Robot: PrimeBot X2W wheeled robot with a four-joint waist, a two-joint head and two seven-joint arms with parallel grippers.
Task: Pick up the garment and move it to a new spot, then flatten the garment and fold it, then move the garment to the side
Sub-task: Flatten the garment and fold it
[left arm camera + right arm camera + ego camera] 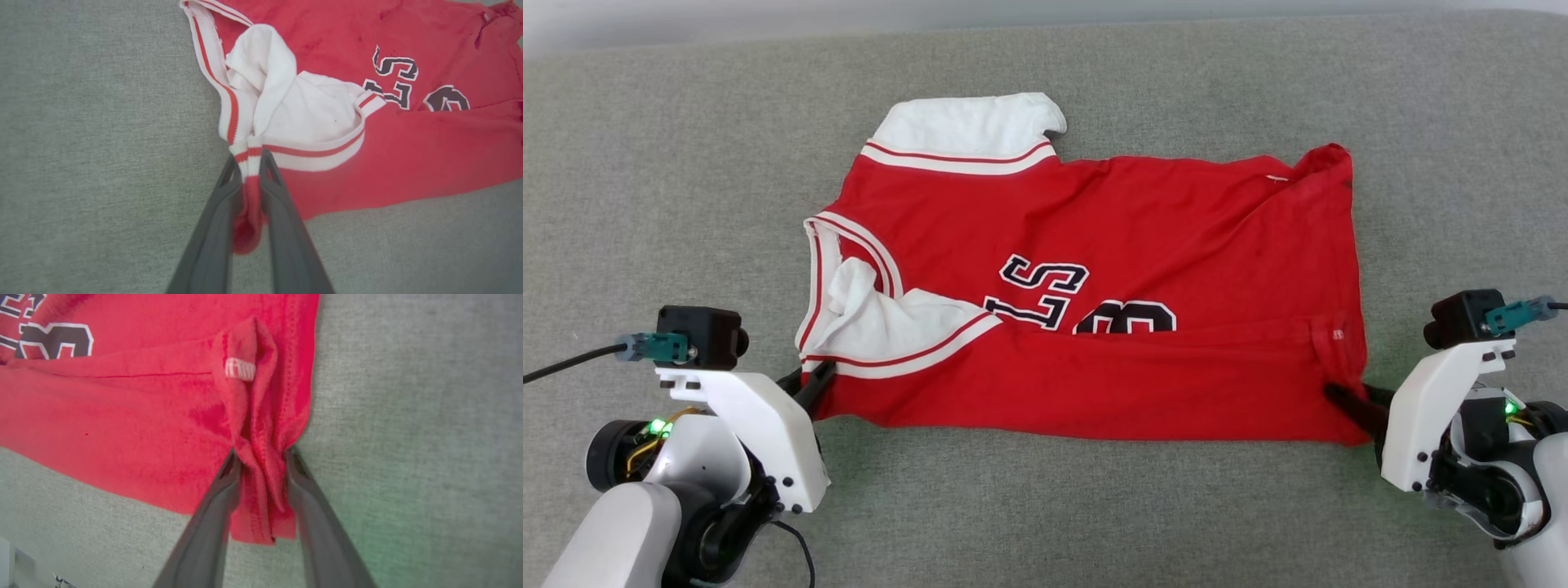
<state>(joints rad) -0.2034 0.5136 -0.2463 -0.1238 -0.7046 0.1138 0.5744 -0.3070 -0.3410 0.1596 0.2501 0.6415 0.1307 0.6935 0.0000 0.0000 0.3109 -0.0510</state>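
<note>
**Item: the garment** (1143,237) (412,163) (122,416). A red jersey-style shirt lying spread on the grey woven surface (1045,506), centred in the head view between the two arms.
- Neck end toward the robot's left, hem end toward its right.
- Near long edge folded up over the body, covering the lower part of the black, white-outlined lettering (1045,294).
- One white sleeve (968,126) lies flat at the far side. The other white sleeve (874,322) is bunched at the near left corner.
- Cloth is mostly flat, with creases toward the far right corner.

**Item: left gripper** (813,384) (250,157). Positioned at the near left corner of the garment.
- Jaws: nearly together, clamped on the cloth.
- Held: a narrow strip of red-and-white striped trim (249,157) with red cloth below it, pinched between the two dark fingers (286,228).
- A red fold bulges out of the gap behind the tips.

**Item: right gripper** (1339,396) (261,455). Positioned at the near right corner, on the hem end.
- Jaws: wider apart than the left pair, closed around a thick gather of red hem.
- The cloth fills the gap, and both fingers (314,514) press against it.
- Folds run from the tips toward a small white tag (240,370).
</note>
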